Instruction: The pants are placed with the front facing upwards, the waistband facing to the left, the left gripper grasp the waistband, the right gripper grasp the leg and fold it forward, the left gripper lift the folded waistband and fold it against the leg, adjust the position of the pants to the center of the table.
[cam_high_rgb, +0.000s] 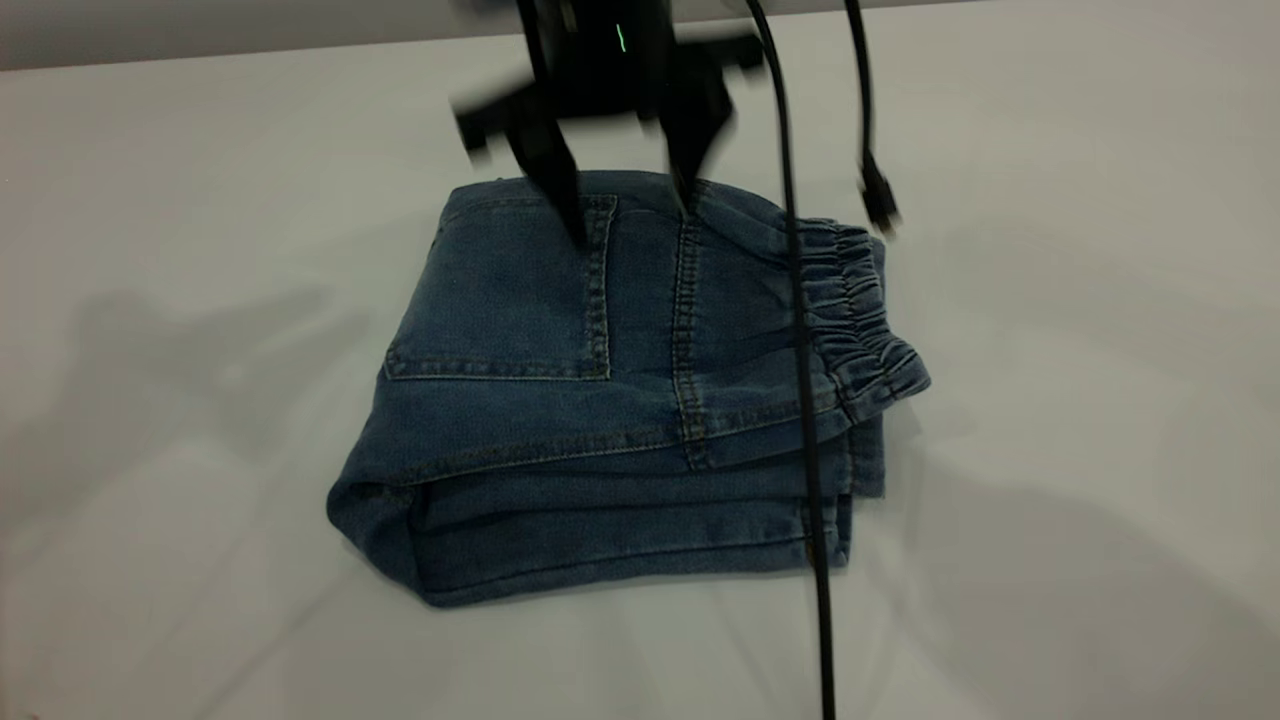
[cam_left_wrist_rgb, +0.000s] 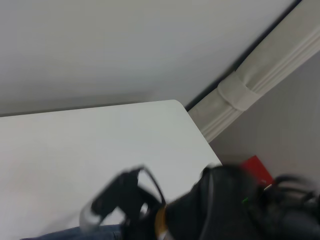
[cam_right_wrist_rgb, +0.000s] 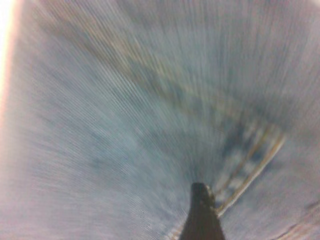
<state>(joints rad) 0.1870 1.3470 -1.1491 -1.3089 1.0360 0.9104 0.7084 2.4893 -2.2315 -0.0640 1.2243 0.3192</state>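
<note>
The pants (cam_high_rgb: 620, 400) lie folded into a thick blue denim bundle on the white table (cam_high_rgb: 150, 200), back patch pocket (cam_high_rgb: 510, 290) facing up. The ruffled waistband (cam_high_rgb: 860, 310) runs along the bundle's right edge. My right gripper (cam_high_rgb: 630, 215) hangs over the far edge of the bundle, open, both finger points down at the denim, one on the pocket's corner. In the right wrist view denim (cam_right_wrist_rgb: 125, 125) fills the picture, with one black fingertip (cam_right_wrist_rgb: 202, 210) against a seam. The left wrist view shows that same black gripper (cam_left_wrist_rgb: 125, 200) and a sliver of denim (cam_left_wrist_rgb: 75, 234). The left gripper is out of view.
Two black cables hang in front of the pants: a long one (cam_high_rgb: 800, 350) across the waistband side and a short one ending in a plug (cam_high_rgb: 878, 200). The left wrist view shows the table's rounded corner (cam_left_wrist_rgb: 170, 105), white wall trunking (cam_left_wrist_rgb: 250, 90) and a red object (cam_left_wrist_rgb: 257, 170).
</note>
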